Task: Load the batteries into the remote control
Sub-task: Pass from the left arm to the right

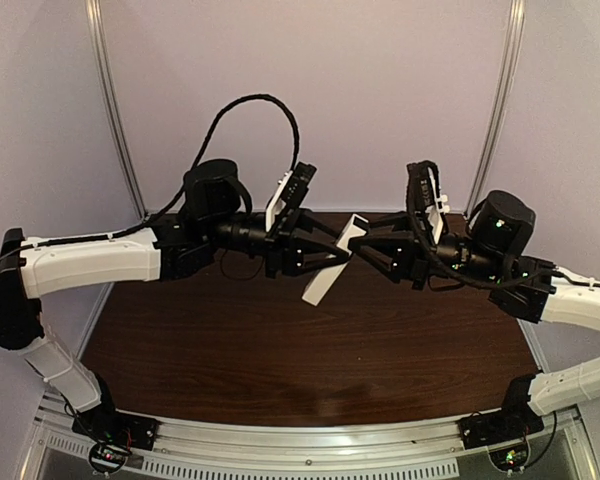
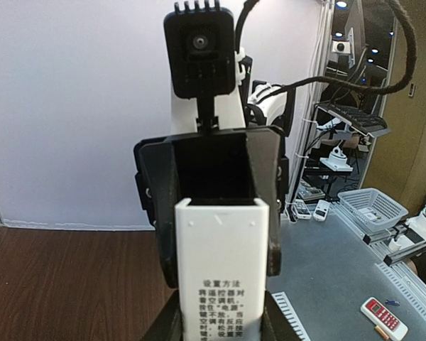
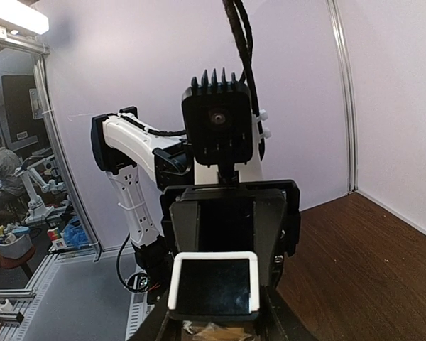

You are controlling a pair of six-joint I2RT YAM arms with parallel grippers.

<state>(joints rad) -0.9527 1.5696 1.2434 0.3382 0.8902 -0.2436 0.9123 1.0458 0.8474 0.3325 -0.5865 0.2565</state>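
The remote (image 2: 222,249) is up in the air over the middle of the tabletop (image 1: 280,380), lying slantwise between the two arms and touching nothing below. The left hand (image 1: 325,262) is clamped on its lower stretch, fingers pressed to the two long sides, with the printed back face turned toward that wrist's camera. The right hand (image 1: 358,243) meets it head-on, and its fingers flank the far top end closely. Whether they press or merely stand beside it I cannot tell. The remote looks light, stiff and hollow, with smooth plastic that could slip or twist if pinched near a corner. The flat long sides, about mid-length, seem the safest hold. The thin walls would likely flex under a hard squeeze. The batteries appear in none of the views. They are probably small, hard and apt to roll, so each would want a grip across its middle. Little crowds the work, as the tabletop beneath shows bare wood. The main obstruction is the arms themselves: the two hands face each other nose to nose, and the cable (image 1: 270,105) arching over the left arm hangs close by.
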